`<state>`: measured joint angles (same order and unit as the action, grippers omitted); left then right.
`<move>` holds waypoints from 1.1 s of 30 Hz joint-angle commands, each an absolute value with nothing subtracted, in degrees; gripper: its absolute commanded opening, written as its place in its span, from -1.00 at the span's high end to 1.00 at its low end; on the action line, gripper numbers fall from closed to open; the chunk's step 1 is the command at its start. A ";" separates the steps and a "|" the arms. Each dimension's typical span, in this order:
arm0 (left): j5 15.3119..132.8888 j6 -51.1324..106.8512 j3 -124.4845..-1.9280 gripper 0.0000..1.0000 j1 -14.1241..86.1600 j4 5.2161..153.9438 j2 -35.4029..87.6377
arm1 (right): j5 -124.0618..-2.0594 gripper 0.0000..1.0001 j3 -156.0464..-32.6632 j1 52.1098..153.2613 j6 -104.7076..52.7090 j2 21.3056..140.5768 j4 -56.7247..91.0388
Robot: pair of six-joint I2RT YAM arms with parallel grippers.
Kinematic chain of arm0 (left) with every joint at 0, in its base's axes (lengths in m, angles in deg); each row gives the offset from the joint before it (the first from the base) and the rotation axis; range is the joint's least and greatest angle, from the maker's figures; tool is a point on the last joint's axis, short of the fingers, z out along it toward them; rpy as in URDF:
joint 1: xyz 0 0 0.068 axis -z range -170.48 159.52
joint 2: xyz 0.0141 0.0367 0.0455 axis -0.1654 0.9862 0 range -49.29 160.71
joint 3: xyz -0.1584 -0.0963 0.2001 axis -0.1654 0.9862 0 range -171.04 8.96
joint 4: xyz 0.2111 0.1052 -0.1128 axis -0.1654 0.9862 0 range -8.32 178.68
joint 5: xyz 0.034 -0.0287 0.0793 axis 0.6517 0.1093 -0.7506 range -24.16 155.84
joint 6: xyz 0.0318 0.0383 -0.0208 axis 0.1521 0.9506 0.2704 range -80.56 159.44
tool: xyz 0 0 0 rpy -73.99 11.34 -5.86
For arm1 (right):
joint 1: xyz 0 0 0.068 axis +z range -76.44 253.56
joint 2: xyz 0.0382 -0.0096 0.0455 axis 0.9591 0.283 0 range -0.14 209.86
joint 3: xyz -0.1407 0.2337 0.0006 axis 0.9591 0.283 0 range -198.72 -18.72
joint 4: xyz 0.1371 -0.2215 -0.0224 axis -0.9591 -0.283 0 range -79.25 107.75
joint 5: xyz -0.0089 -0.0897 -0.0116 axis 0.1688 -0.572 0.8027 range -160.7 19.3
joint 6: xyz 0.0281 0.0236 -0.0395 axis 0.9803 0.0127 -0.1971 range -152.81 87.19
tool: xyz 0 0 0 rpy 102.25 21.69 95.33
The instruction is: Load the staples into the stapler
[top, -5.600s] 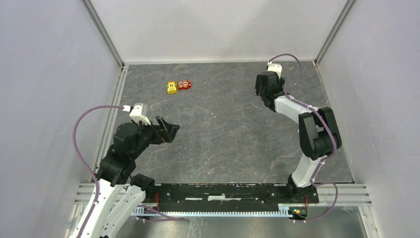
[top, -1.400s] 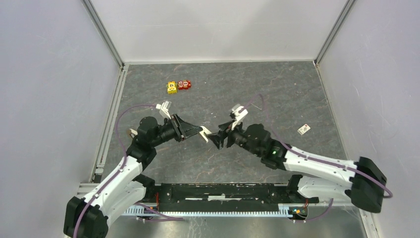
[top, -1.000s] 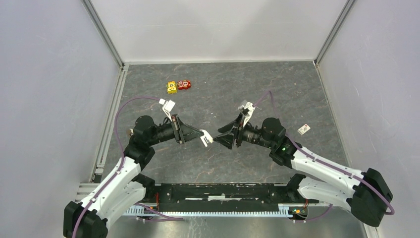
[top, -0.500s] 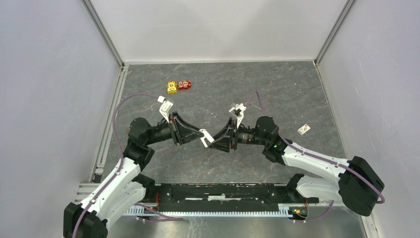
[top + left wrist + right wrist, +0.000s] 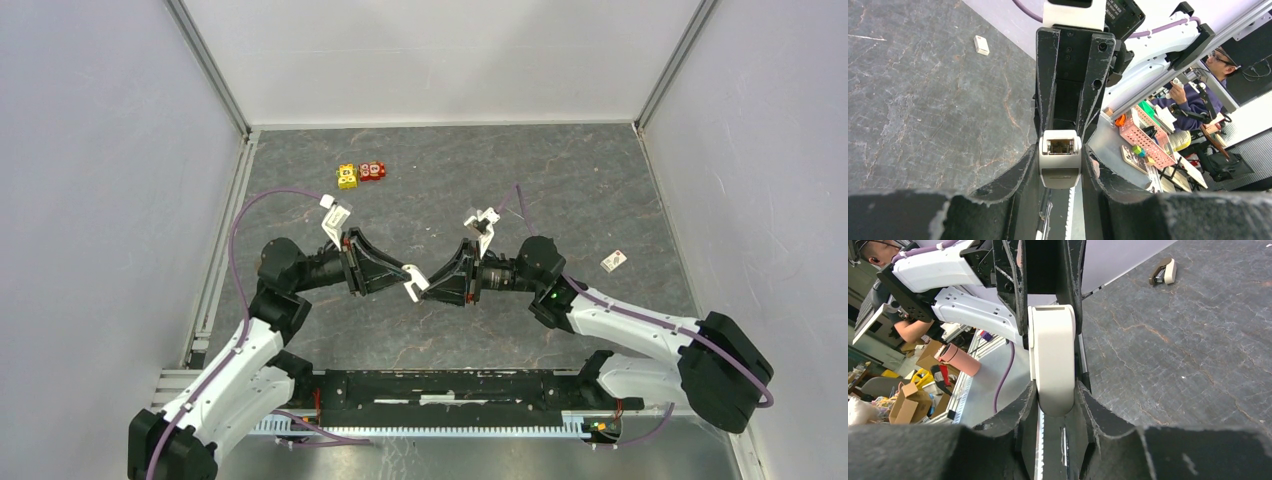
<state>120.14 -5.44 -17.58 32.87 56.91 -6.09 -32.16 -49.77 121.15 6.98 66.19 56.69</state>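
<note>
The cream-white stapler hangs in mid-air over the middle of the table, between both arms. My left gripper is shut on one end; the left wrist view shows the stapler pinched between the fingers, its open end with grey metal inside facing the camera. My right gripper meets it from the right. In the right wrist view, the stapler's rounded end sits between the fingers, which are closing on both sides. A small white packet lies at the right; I cannot tell if it holds the staples.
A yellow toy block and a red toy block sit at the back left. A small brown-and-cream object lies on the table beyond the left arm. Grey walls enclose the table on three sides.
My right gripper has moved left onto the stapler's free end and is closing its fingers around it. The left gripper has shifted right and closed on the stapler.
</note>
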 commanded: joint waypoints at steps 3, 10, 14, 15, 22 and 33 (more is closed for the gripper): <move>123.41 -4.87 -18.36 0.96 33.02 54.87 -6.29 | -33.26 0.22 -48.37 120.99 8.82 65.03 62.83; 123.52 -5.98 -18.47 0.96 32.98 54.83 -5.61 | -33.48 0.43 -48.49 121.11 10.08 66.01 62.81; 123.23 -6.26 -18.27 0.95 33.07 55.33 -5.62 | -33.07 0.82 -47.67 121.03 9.81 65.63 63.45; 122.47 -6.30 -18.43 0.74 33.03 56.15 -5.61 | -33.20 0.87 -47.43 121.04 9.81 65.15 63.55; 117.36 2.13 -23.53 -0.69 33.11 72.55 -5.41 | -45.69 1.00 -49.62 121.11 5.80 60.36 48.93; 98.02 16.12 -26.58 -0.59 34.68 87.21 -9.09 | -61.22 1.00 -53.99 121.07 12.61 60.11 39.31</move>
